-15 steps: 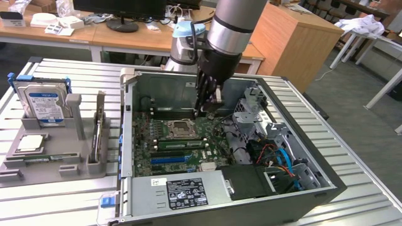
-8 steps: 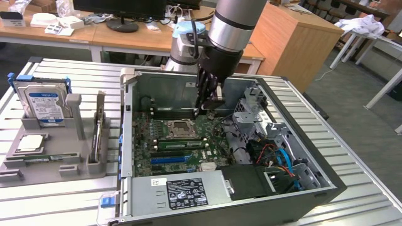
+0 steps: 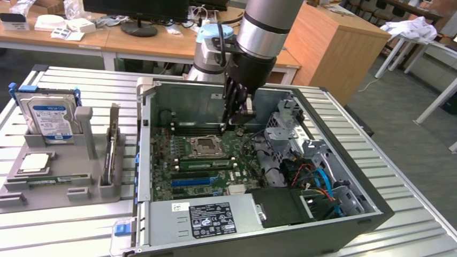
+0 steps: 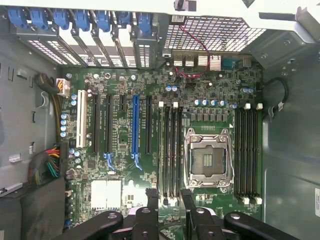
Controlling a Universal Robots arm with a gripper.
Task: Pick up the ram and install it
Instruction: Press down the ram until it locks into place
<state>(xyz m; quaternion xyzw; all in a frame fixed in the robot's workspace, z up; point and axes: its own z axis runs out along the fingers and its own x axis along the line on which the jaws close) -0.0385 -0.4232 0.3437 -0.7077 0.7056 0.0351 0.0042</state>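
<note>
Power box (image 3: pixel 211 217): one. It has a black sticker and is closest to the camera, low in the middle of the exterior view.
Computer case (image 3: pixel 371 211): one. Its side is off and it lies on the metal table (image 3: pixel 64 233).
Green board (image 3: pixel 246 142): one, flat inside the case.
Ram (image 3: pixel 205 163): one thin green stick, in the middle of the exterior view. It is on the board between the chip socket (image 3: pixel 205 144) and the blue slot (image 3: pixel 191 181), and it looks like it sits in a slot there.
Chip socket: one, silver and square.
Blue slot: one.
White slot (image 4: pixel 80 122): one.
Black memory slots: two groups, one (image 4: pixel 170 150) on one side of the chip socket and one (image 4: pixel 247 150) on the other.
Blue clips (image 4: pixel 102 20): seven, I think, in a row on the case edge.
Grey tray (image 3: pixel 68 168): one, at the exterior view's left.
Hard drive (image 3: pixel 46 120): one, standing up in the tray.
Green strip (image 3: pixel 46 181): one, lying in the tray. I cannot tell what it is.
My pincer (image 3: pixel 239 120): one. It hangs above the board, in the upper middle of the exterior view. My two fingers (image 4: pixel 150 197) are spread part of the way, one on each side of a memory slot group. I hold nothing and touch nothing.
</note>
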